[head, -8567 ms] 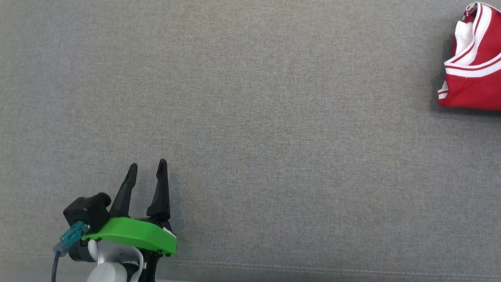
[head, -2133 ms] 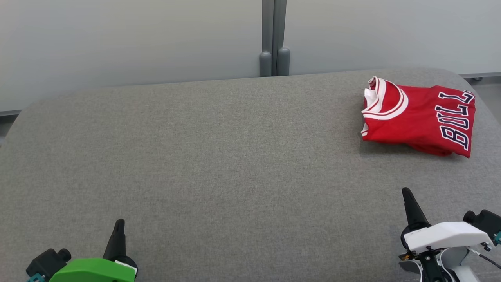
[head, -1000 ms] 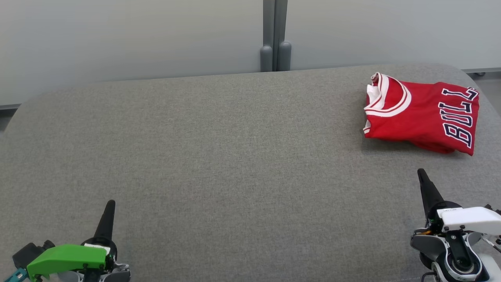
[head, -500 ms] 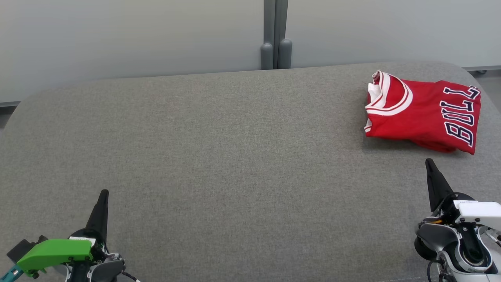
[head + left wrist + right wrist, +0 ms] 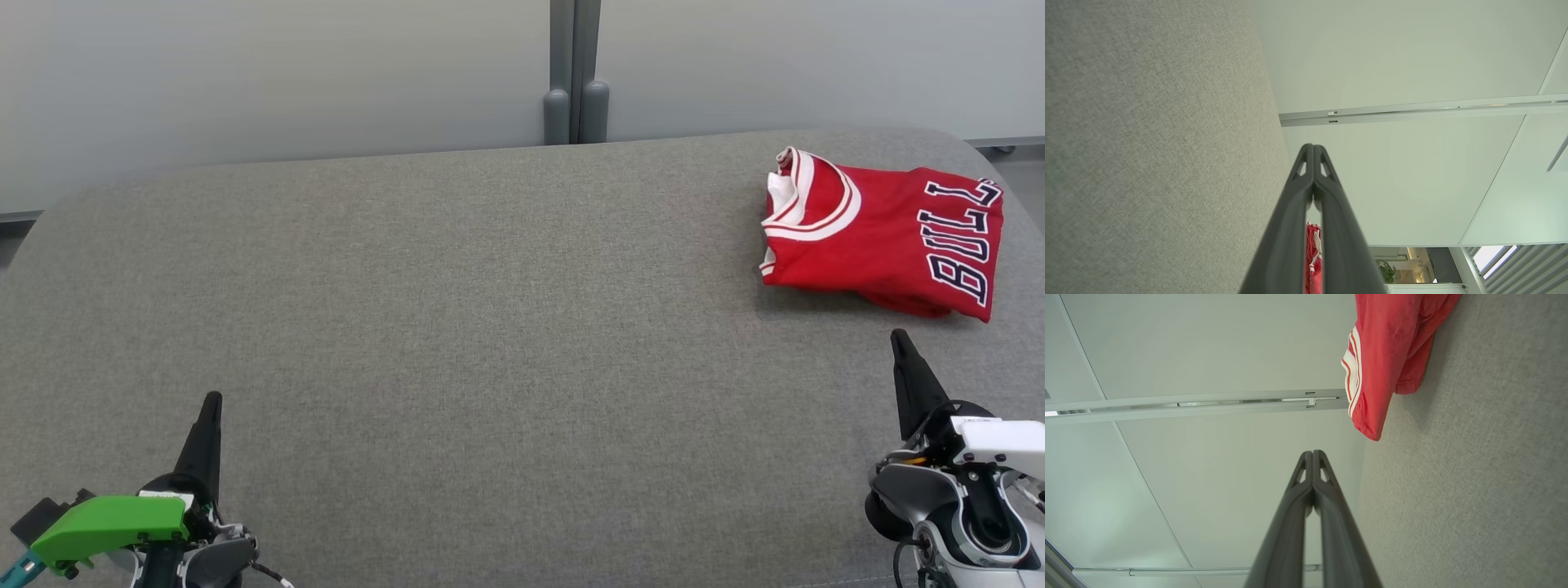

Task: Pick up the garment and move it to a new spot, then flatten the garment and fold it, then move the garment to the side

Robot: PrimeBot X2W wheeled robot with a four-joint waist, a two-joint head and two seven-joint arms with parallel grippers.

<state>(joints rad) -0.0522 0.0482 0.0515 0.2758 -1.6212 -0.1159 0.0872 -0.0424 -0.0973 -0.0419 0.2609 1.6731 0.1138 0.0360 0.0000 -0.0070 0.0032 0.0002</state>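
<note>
Wide grey fabric surface (image 5: 457, 327) with rounded corners, backed by pale wall panels (image 5: 245, 73), joined at grey post (image 5: 575, 82).

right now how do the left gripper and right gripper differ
The left gripper wears a green cover; the right gripper a white one. The left sits far from the red jersey; the right sits just short of it. Both have jaws shut on nothing.
</note>
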